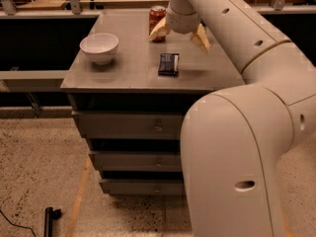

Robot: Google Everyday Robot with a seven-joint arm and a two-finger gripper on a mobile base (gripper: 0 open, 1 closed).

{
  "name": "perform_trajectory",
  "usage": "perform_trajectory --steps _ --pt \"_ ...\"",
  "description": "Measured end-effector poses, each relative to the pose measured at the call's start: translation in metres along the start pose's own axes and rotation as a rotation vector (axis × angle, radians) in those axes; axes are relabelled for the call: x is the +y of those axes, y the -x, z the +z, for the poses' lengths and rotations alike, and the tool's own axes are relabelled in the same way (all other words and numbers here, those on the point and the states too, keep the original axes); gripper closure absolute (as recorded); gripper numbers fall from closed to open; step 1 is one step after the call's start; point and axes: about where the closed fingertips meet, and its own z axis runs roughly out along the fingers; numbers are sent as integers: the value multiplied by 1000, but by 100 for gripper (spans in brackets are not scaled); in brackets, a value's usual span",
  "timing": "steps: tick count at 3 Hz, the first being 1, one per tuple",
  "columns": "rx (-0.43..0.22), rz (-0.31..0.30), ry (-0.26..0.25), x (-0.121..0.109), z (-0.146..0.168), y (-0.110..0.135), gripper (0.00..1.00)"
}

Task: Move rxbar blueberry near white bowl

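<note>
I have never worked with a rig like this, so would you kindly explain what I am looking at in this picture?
The large white shape is the robot's single arm, reaching from the lower right over a grey drawer cabinet. There is only one camera, looking down along the arm; where it is mounted is not recorded. At the arm's end is the gripper, with two tan fingers spread open above the cabinet top, holding nothing. Three things sit on the top: a white bowl at the left, the rxbar blueberry, a dark blue bar lying flat just in front of the gripper, and a red soda can at the back, partly hidden by one finger.
</note>
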Motion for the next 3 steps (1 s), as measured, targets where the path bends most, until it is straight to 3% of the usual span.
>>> perform_trajectory --steps 2,3 --pt "-10 12 -1 -4 5 1 0" --pt "-25 -70 18 -15 16 13 0"
